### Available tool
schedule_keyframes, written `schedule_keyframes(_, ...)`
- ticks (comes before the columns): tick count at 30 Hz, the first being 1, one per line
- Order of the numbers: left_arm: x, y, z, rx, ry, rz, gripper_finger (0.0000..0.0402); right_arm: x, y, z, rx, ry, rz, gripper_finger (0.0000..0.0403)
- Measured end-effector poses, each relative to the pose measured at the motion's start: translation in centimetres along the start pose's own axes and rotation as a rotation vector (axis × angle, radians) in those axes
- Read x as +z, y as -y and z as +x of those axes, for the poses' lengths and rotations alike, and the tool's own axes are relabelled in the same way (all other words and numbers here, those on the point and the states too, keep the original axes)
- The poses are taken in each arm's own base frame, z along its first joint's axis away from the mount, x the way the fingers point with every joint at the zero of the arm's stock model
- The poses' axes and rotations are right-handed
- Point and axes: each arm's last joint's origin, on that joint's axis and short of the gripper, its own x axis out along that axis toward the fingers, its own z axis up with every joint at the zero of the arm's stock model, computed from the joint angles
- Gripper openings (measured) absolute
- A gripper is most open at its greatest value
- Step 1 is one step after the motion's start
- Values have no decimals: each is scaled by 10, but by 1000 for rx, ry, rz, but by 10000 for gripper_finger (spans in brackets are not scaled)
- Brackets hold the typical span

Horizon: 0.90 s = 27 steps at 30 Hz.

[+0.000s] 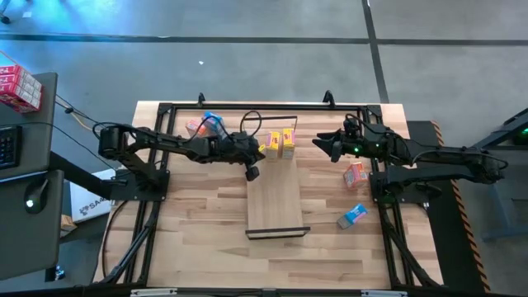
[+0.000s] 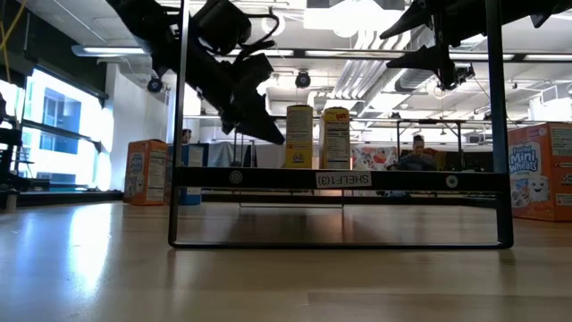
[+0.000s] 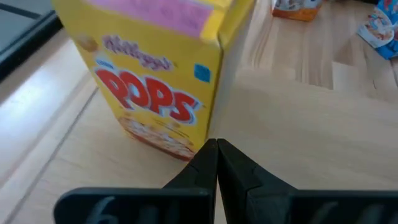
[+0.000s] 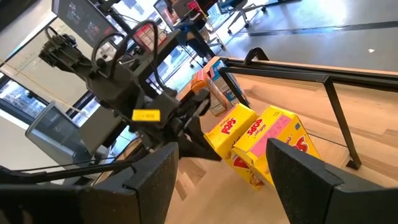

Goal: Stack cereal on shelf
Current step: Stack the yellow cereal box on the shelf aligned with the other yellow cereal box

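Two yellow cereal boxes [image 1: 280, 143] stand upright side by side on the far end of the light-wood shelf [image 1: 276, 206]; they also show in the low view [image 2: 315, 136]. My left gripper [image 1: 257, 152] is shut, just left of the nearer yellow box [image 3: 155, 93], with its tips by that box's lower corner. My right gripper [image 1: 327, 145] is open and hangs in the air to the right of the yellow boxes [image 4: 261, 143]. Two orange-pink and two blue boxes rest on the table off the shelf. My left gripper's shut fingertips [image 3: 216, 152] come slanting down from the table's left at the lower corner [image 3: 189, 154] of the left yellow box. I cannot tell whether they touch it. The box stands upright on the shelf.
An orange-pink box [image 1: 196, 127] and a blue box [image 1: 214, 122] sit near the table's far left. Another orange-pink box [image 1: 356, 173] and blue box [image 1: 352, 216] lie on the right. The shelf's dark frame [image 2: 340, 179] crosses the low view. Red-and-white boxes [image 1: 16, 87] lie off the table.
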Motion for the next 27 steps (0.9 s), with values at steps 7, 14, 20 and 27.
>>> schedule_keyframes(7,-3,3,7,-10,2,-5,0,0,0,0,-1,0,-1,241)
schedule_keyframes(14,3,0,7,-21,64,-10,0,0,0,0,-1,0,-8,241)
schedule_keyframes(20,4,-1,10,-73,81,-13,0,0,0,0,-1,0,-8,241)
schedule_keyframes(27,8,-2,12,-75,131,-23,0,0,0,0,-1,0,-6,241)
